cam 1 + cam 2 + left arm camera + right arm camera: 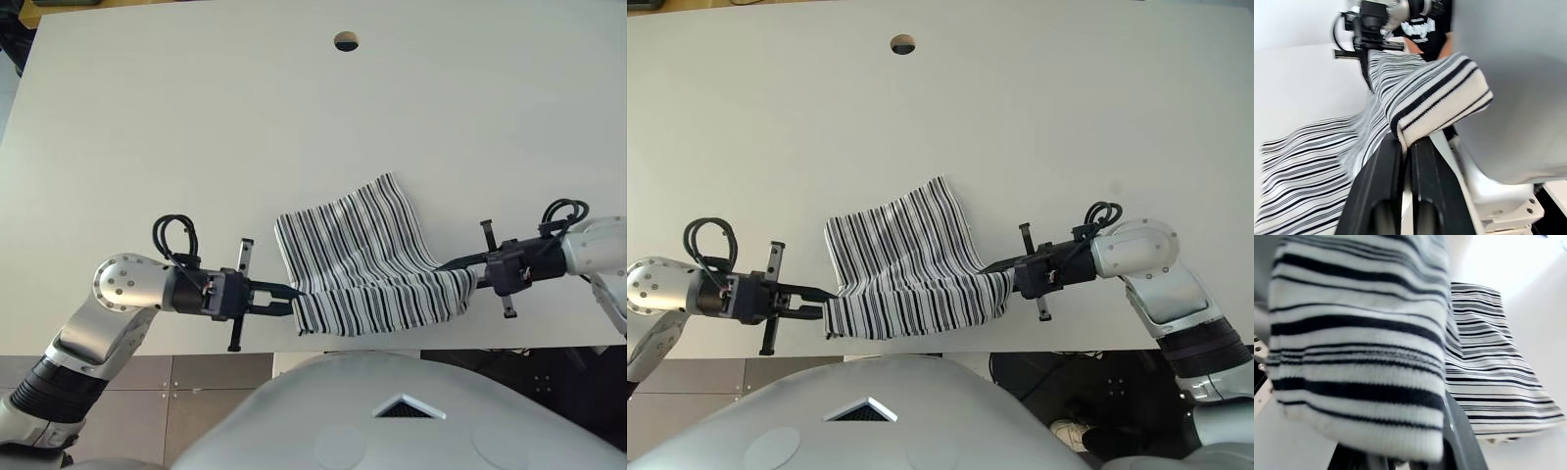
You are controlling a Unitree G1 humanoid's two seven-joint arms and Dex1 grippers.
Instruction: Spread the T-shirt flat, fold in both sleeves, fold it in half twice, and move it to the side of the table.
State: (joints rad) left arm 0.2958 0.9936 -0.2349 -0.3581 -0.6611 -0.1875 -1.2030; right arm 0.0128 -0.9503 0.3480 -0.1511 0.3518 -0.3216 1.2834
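A black-and-white striped T-shirt (362,259), spread out in a wide piece, lies near the table's front edge, its near end raised off the surface. My left gripper (294,294) is shut on the near left corner of the T-shirt (1440,100). My right gripper (458,262) is shut on the near right corner of the T-shirt (1361,357). The far end still rests on the white table (196,127), with one corner pointing away from me. The cloth sags between the two grippers.
A round cable hole (346,41) sits at the table's far middle. The table's front edge (147,352) runs just under both grippers. Bare white surface spreads to the left, the right and beyond the shirt.
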